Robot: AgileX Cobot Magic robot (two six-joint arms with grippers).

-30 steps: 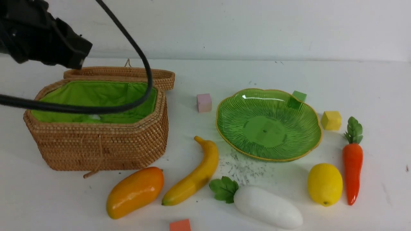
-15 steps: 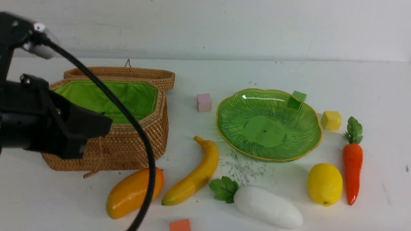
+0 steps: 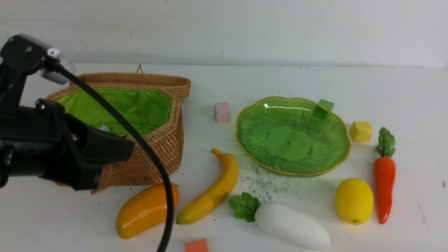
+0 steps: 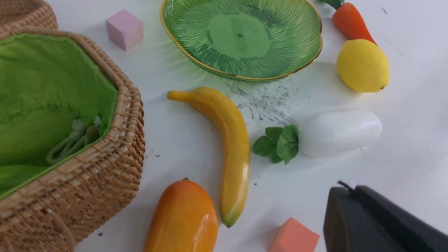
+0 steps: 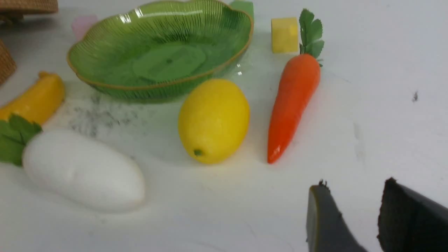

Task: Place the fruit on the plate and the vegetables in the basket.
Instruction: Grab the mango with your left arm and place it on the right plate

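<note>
Your left tool [image 4: 341, 196] is closed up, held high at frame left in front of the basket [image 3: 157, 147]; your right tool [image 5: 355, 187] has its fingers apart, gripping nothing. Plate [image 3: 290, 140] is centre-right. Banana [image 3: 213, 189] is lower centre, long axis diagonal, stem to upper right; mango [image 3: 145, 210] left of it, same slant; lemon [image 3: 354, 200] lower right, nub toward bottom edge; carrot [image 3: 384, 185] just right of it, leaves up, tip down; radish [image 3: 292, 226] bottom centre, leaves to upper left; all on the worktop [image 3: 413, 105].
</note>
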